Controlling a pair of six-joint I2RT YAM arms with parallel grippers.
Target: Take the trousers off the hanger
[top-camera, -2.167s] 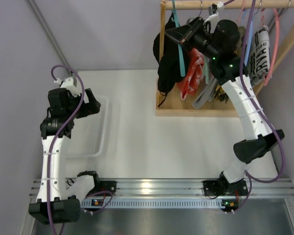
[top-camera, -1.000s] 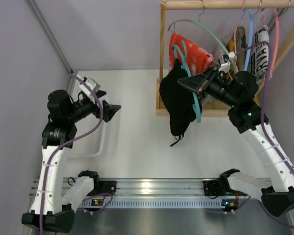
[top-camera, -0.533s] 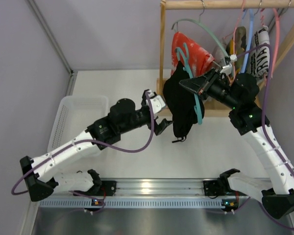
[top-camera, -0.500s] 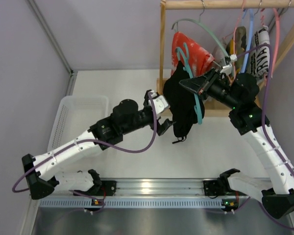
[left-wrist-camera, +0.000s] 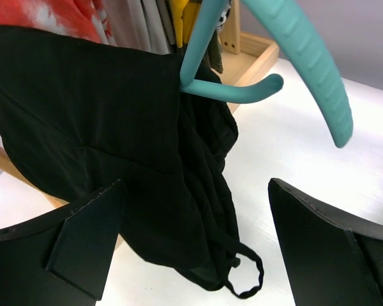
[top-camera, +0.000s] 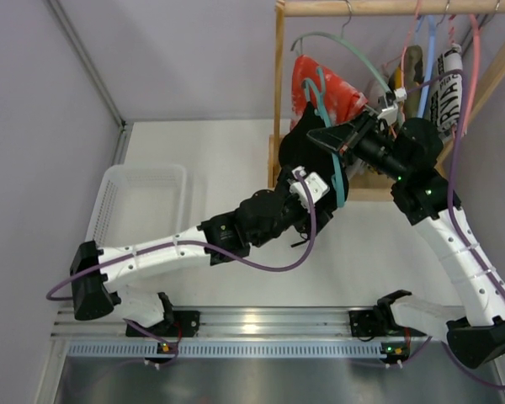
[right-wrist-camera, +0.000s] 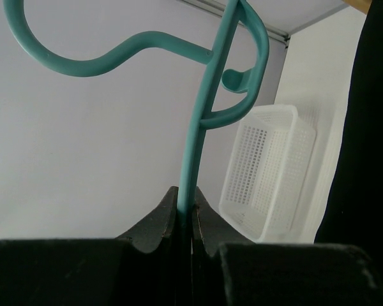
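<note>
Now the teal hanger [right-wrist-camera: 204, 127] is clamped by its thin stem in the right claw [right-wrist-camera: 185, 197], held up over the desk [top-camera: 219, 160] beside the wooden rack [top-camera: 279, 84]. The black trousers [left-wrist-camera: 115, 127] are draped over the hanger, hanging low. The left claw [left-wrist-camera: 196, 185] is spread wide at the cloth, which is framed between its fingers [left-wrist-camera: 83, 242], ungripped.

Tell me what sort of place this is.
Probably a robot test cell staged as a laundry corner: a wooden clothes rack, a white basket, and a metal mounting rail along the table's near edge.
</note>
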